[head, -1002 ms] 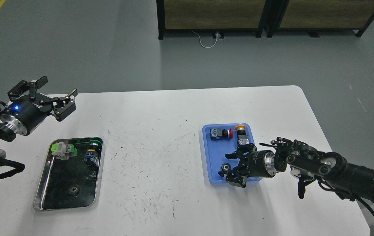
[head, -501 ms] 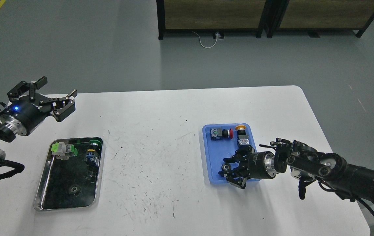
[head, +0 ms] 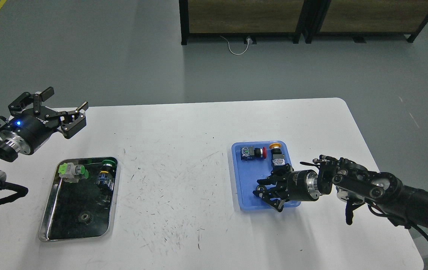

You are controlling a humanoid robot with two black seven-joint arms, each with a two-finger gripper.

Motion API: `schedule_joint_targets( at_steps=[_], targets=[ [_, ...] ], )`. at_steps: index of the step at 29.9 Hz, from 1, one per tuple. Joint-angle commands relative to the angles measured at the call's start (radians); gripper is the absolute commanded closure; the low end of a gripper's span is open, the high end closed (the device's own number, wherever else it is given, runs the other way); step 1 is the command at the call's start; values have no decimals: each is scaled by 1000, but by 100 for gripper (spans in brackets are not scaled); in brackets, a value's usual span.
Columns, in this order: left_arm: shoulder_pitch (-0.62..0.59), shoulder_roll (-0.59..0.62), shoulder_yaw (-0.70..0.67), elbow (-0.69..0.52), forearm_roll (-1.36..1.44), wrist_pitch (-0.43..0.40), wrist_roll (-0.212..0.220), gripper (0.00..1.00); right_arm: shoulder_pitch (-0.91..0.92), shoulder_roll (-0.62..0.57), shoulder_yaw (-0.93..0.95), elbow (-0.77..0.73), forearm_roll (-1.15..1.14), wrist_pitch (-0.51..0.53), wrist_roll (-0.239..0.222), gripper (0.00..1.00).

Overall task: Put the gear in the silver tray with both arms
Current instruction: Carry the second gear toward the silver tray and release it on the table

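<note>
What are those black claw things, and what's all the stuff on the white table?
They are a robot's two arms, seen from a camera in its head, looking down. Each ends in a two-finger claw, called a gripper. The left gripper hangs open above the table. The right gripper reaches into a blue tray of push-button switches; whether it holds anything, I cannot tell. The silver tray already holds a small gear and two green buttons.

The right tool [head: 262, 194] shows a small gear between its fingers.
</note>
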Motion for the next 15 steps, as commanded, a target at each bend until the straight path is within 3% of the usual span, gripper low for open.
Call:
schedule_joint_targets(
  at_steps=[1, 6, 15],
  targets=[
    [0, -2, 0, 0, 0, 2, 1, 2, 14, -14, 38, 12, 6, 27, 1, 76],
    [-1, -2, 0, 0, 0, 3, 2, 2, 71, 21, 39, 17, 23, 32, 1, 75],
    [0, -2, 0, 0, 0, 11, 5, 2, 175, 239, -64, -38, 57, 32, 1, 74]
  ],
)
